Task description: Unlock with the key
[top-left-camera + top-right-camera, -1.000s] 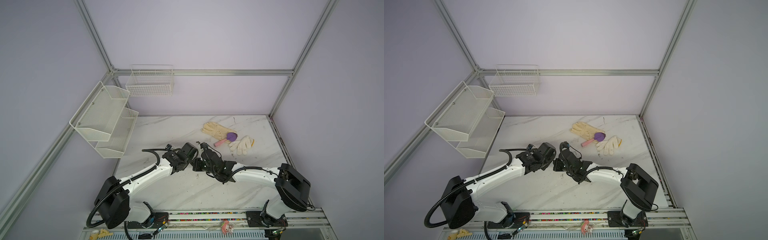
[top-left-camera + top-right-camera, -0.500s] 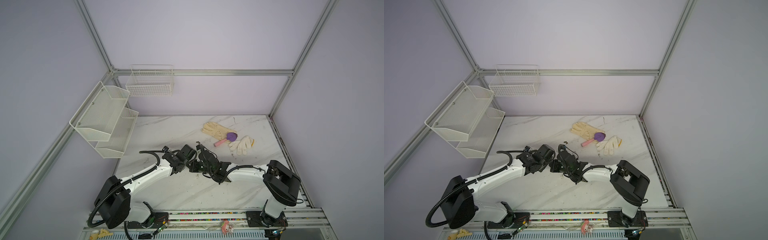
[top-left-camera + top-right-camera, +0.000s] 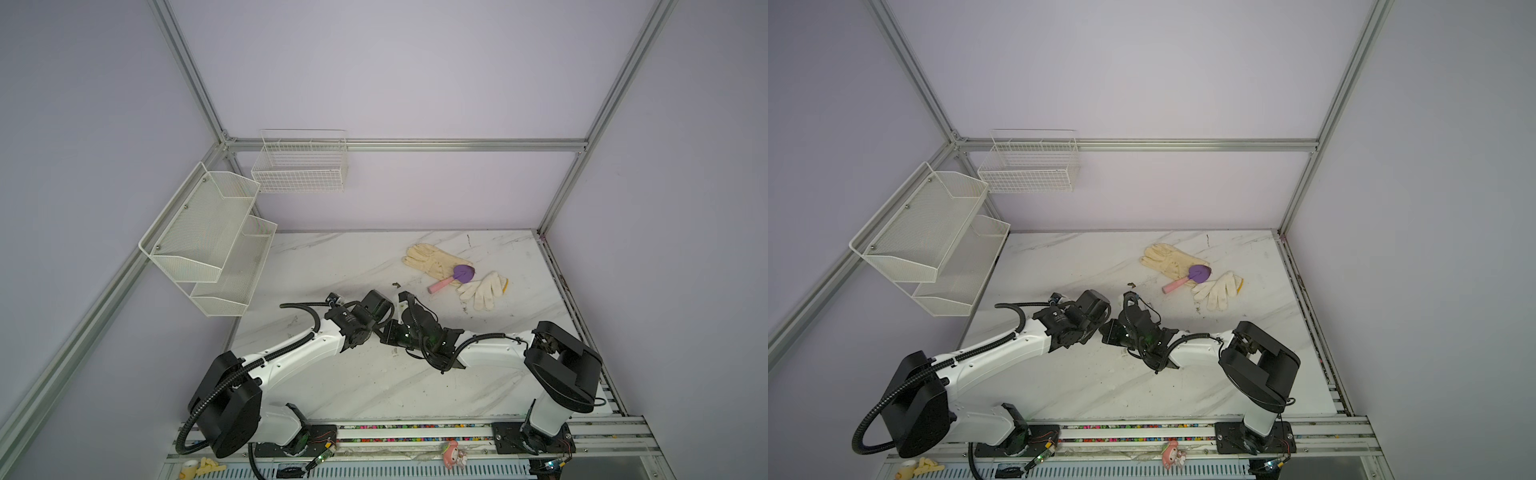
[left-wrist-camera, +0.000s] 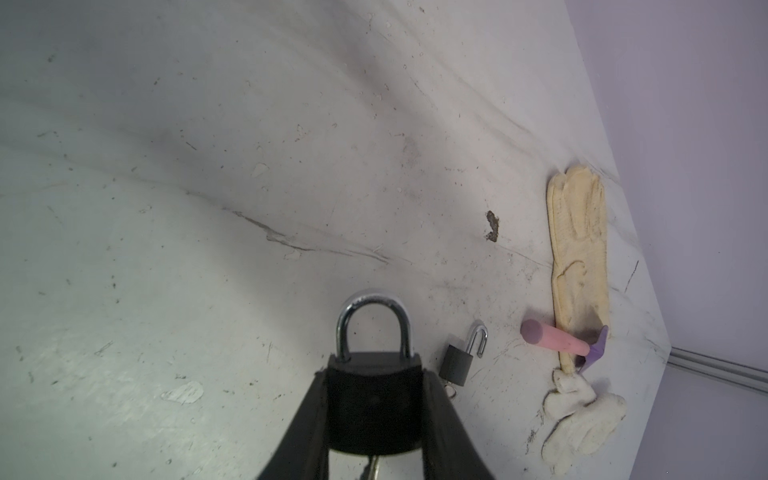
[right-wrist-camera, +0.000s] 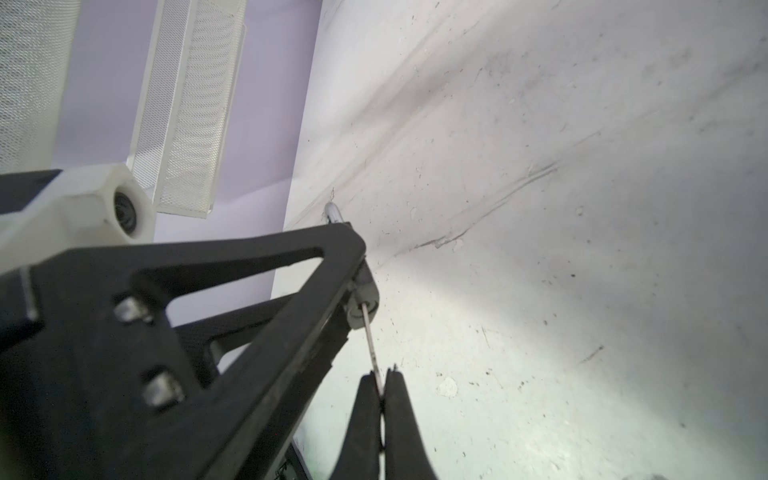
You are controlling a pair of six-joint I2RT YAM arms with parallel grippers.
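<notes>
Marble tabletop (image 3: 1100,386), 2 white-and-black arms reach in from the near rail and meet mid-table. Left gripper (image 3: 1099,322) and right gripper (image 3: 1110,331) are tip to tip, the left holding a black padlock, the right pinching the key in it. Far right part: cream leather glove (image 3: 1163,259), purple trowel (image 3: 1188,279) with pink handle lying across its cuff end, white knit glove (image 3: 1219,291) just beside. Small dark speck (image 3: 1132,285) sits between gloves and grippers. Left wall holds a 2-tier mesh shelf (image 3: 926,232), back wall a wire basket (image 3: 1030,166). Pink toy figure (image 3: 1173,453) on the near rail.
</notes>
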